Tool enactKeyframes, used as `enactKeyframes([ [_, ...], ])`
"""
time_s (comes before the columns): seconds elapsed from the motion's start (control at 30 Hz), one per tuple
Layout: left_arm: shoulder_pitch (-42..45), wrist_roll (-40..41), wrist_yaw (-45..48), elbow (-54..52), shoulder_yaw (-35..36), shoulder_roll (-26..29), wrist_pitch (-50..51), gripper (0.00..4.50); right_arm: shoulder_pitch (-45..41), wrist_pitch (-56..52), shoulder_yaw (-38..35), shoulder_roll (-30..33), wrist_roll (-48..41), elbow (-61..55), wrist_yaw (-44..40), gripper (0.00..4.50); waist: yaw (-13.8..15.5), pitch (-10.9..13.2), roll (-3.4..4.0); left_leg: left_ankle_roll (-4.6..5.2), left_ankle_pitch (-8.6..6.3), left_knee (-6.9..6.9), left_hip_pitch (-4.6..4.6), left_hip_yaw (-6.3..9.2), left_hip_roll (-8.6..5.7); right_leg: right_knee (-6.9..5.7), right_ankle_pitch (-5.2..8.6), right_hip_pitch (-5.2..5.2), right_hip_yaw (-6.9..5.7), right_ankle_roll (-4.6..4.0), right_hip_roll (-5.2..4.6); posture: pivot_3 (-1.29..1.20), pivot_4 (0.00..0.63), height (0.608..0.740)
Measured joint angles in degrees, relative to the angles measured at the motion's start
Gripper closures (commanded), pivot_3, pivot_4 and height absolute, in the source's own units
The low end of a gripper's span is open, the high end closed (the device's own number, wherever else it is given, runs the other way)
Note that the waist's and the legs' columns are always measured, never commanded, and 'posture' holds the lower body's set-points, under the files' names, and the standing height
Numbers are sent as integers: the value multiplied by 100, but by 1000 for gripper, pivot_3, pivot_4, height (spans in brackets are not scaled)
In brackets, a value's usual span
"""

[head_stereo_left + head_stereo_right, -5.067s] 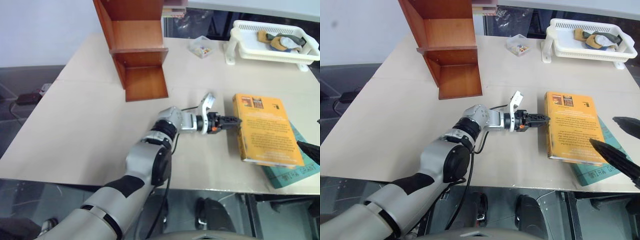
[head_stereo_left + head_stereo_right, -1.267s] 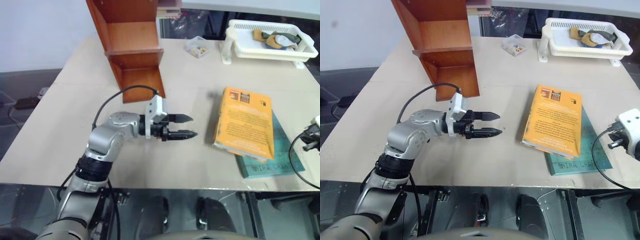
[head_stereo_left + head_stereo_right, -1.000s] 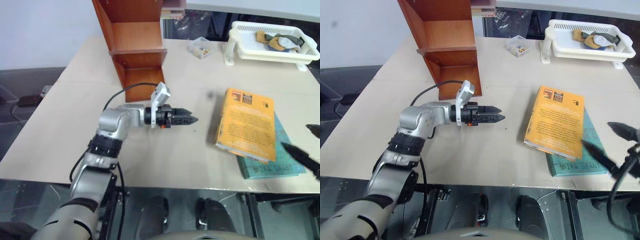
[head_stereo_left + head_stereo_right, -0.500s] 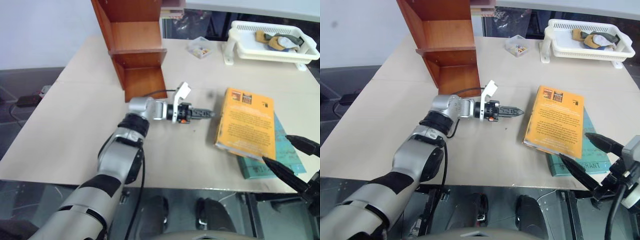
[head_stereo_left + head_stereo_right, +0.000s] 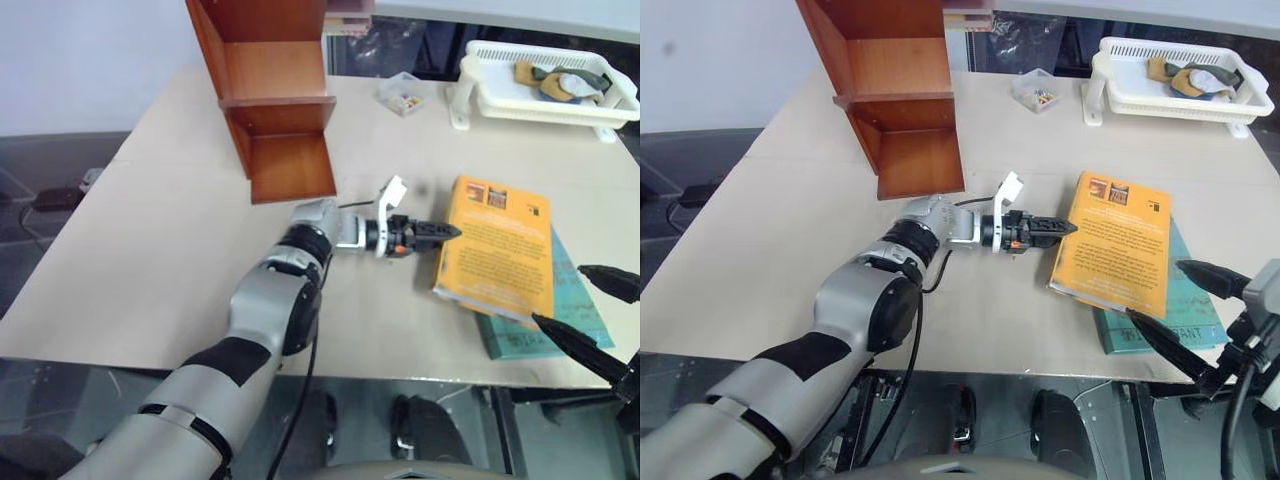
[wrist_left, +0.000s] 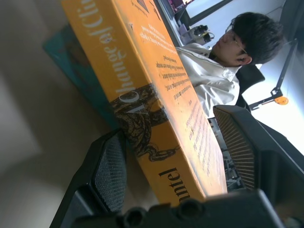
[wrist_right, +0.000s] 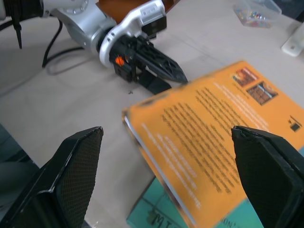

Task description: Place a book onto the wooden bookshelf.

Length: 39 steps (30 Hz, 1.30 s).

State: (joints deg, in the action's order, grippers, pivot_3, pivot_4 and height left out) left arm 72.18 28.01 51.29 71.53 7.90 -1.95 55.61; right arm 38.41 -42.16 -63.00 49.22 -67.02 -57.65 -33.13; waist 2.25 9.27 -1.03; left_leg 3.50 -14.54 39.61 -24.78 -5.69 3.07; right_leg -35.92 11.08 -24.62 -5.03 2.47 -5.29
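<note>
Currently the thick orange-yellow paperback book [image 5: 497,246] lies flat near the beige table's [image 5: 150,230] front right corner, atop a thin teal book [image 5: 560,305]. Left gripper [image 6: 173,164], fingers spread, straddles its spine edge. Right gripper [image 7: 166,178] hangs wide open over the front edge. Reddish-brown wooden bookshelf [image 5: 270,90] stands at the far edge.

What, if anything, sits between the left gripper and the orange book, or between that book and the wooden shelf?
Nothing visible. The left gripper is already at the orange book's spine edge, fingers either side of it. Only bare table lies between the book and the wooden bookshelf.
</note>
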Motion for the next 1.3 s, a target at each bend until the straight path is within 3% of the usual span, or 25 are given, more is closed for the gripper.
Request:
enactKeyframes([
  [0.3, 65, -156, -195, 171, 347, -193, -137, 1093, 160, 157, 4, -21, -35, -194, 254, 62, -1, 0, 0, 1, -1, 0, 0, -1, -1, 1, 0, 0, 0, -1, -2, 0, 150, 740],
  [0.33, 71, -167, -224, 172, 381, -204, -136, 1618, 183, 195, 5, -21, -46, -197, 278, 0, 0, 0, 0, 1, -1, 0, 0, 0, -1, 1, 0, 0, 0, 0, -2, 0, 150, 740],
  [0.5, 72, -201, -372, 191, 572, -231, -133, 3341, 351, 368, 5, -20, -78, -199, 377, 0, -4, 0, 0, 1, -1, 0, 0, 0, -1, 0, 0, 0, 0, 0, -1, 0, 150, 740],
  [1.0, -58, -127, -376, -164, 1004, 476, 680, 3341, -129, 488, 638, 153, 188, 41, 421, 0, -13, 1, -1, 1, 0, -1, -1, 0, -1, -2, -10, -3, -1, 7, -1, 0, 150, 740],
  [1.07, -99, -86, -303, -525, 984, 586, 774, 3341, -169, 488, 651, 160, 188, 56, 406, 0, -14, 1, -1, 1, 0, -2, -1, 0, 0, -2, -17, -3, -1, 1, 0, 0, 150, 740],
  [1.2, -1147, 228, 21, -4151, 319, 1166, 977, 3341, -524, 494, 941, 201, 113, 150, 455, 0, -112, 9, -7, -11, 6, -5, 0, -6, 7, -6, -26, -8, 12, -5, 0, 0, 150, 740],
  [1.3, -1418, -39, 394, -6377, -464, 1810, -153, 3341, -813, 496, 1161, 233, 83, 310, 497, 0, -117, 2, 3, -27, 15, -6, 11, -13, 2, -3, -27, 1, 17, -5, 1, 0, 150, 740],
])
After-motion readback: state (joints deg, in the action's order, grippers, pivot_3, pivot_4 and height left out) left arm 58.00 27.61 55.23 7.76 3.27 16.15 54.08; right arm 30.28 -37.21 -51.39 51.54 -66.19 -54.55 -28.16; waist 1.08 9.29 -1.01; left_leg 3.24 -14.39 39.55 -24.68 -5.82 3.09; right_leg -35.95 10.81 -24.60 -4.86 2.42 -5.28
